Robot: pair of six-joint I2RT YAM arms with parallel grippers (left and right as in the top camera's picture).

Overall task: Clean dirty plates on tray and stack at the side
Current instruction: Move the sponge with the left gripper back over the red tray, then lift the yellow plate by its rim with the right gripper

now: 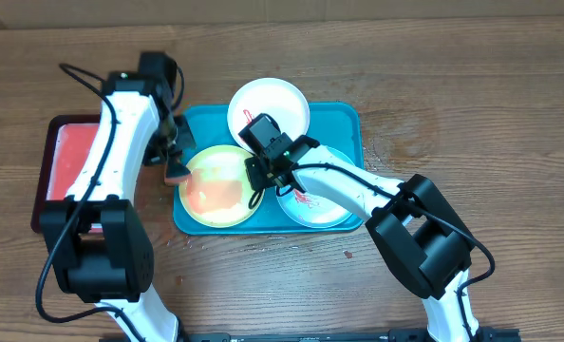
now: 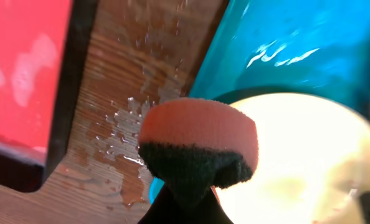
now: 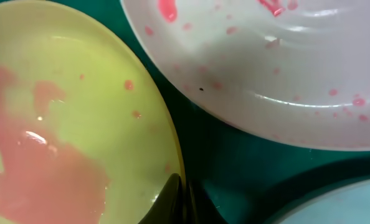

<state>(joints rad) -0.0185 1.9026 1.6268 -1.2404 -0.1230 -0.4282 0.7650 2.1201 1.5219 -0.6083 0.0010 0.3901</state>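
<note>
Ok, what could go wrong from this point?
The right pincer seems to pinch only the thin rim of the yellow plate; scrubbing could pull it loose. The sponge in the left pincer hangs at the tray edge, with water already on the table; more may spill. The white plate overhangs the tray's rear rim and could be knocked.
</note>
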